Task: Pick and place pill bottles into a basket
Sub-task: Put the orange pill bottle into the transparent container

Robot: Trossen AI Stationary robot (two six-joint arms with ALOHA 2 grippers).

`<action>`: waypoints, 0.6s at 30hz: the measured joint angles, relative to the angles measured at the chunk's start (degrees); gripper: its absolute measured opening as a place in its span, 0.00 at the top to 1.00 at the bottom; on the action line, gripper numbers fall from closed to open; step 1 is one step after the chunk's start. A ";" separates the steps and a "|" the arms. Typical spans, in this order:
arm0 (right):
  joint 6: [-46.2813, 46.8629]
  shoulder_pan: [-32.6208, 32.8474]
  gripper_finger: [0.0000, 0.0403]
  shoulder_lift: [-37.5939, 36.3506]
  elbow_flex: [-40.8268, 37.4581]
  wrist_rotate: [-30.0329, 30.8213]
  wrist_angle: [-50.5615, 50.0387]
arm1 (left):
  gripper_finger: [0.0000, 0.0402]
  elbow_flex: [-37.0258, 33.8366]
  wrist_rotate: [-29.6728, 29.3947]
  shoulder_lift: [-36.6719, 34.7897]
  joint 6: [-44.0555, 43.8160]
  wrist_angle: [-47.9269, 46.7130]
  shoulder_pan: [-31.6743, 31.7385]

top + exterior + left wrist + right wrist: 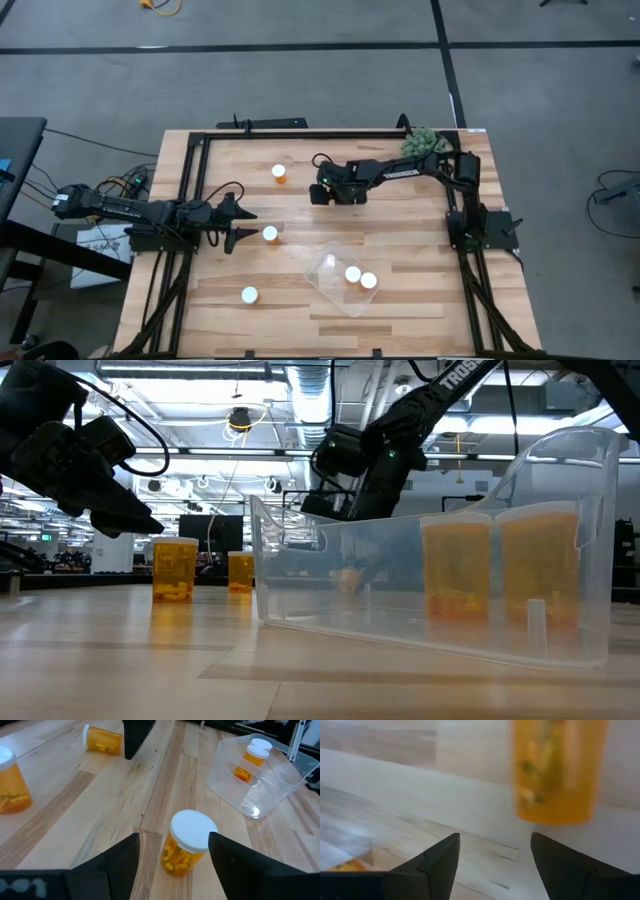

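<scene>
Light wood-plank table (400, 300), grey floor (300, 80), ceiling lights (200, 372)

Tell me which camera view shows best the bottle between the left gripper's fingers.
The left wrist view: the pill bottle stands upright between the open left gripper. The high view shows mostly its white cap; the low view, an orange side; the right wrist view, not clearly this bottle.
</scene>
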 joint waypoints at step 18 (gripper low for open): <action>-12.96 -4.40 0.41 -0.02 15.16 8.06 -24.99 | 0.44 0.00 0.01 0.00 0.00 0.00 -0.02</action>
